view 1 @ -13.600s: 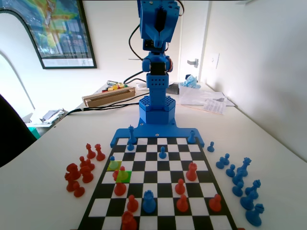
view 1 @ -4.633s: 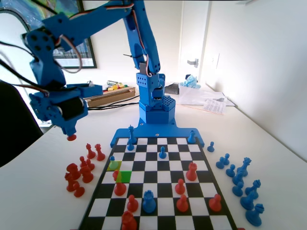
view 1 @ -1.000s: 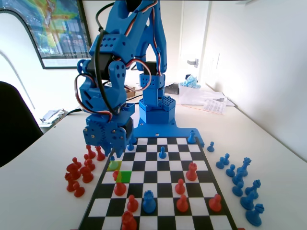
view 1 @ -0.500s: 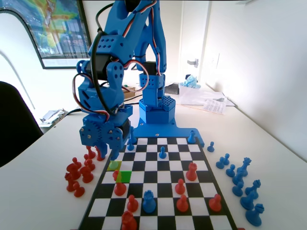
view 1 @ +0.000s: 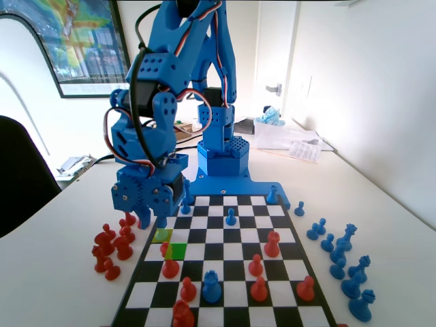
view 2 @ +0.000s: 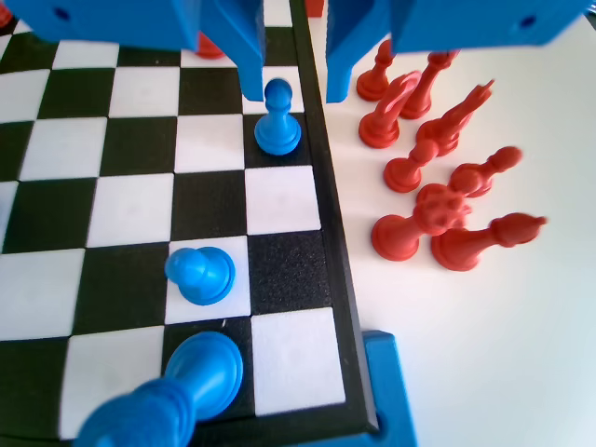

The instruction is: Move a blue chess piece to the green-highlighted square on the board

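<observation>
In the wrist view the blue chess piece, a small ball-headed pawn, stands on a black square in the board's edge column. My gripper hangs open right over it. The left jaw is just above the pawn's head and the right jaw is out over the board's rim. In the fixed view my gripper is low over the board's left edge, near the far end. The green-highlighted square lies two rows nearer the camera, beside a paler yellow-green square.
Several red pieces lie close off the board's edge beside my gripper, on the table at the left in the fixed view. A tall red piece stands just in front of the green square. More blue pieces stand behind the pawn.
Over the last second my gripper has sunk a little and shifted slightly left over the board's left edge. The pieces have not moved.
</observation>
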You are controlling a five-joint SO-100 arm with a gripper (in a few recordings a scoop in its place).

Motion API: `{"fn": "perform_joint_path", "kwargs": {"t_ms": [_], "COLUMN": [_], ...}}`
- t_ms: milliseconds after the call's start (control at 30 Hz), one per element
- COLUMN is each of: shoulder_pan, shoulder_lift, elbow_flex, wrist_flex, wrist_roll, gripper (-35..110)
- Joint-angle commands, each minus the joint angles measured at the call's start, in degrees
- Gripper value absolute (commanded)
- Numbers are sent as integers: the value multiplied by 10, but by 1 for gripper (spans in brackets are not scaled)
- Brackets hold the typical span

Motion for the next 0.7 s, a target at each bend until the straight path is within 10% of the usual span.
{"fn": "perform_joint_path", "kwargs": {"t_ms": [0,667], "shoulder_pan": [2,4], "shoulder_lift": [11,4], "elbow_flex": [11,40], "wrist_flex": [-16,-62], "wrist_roll": [-7,-14], "gripper": [11,8]}}
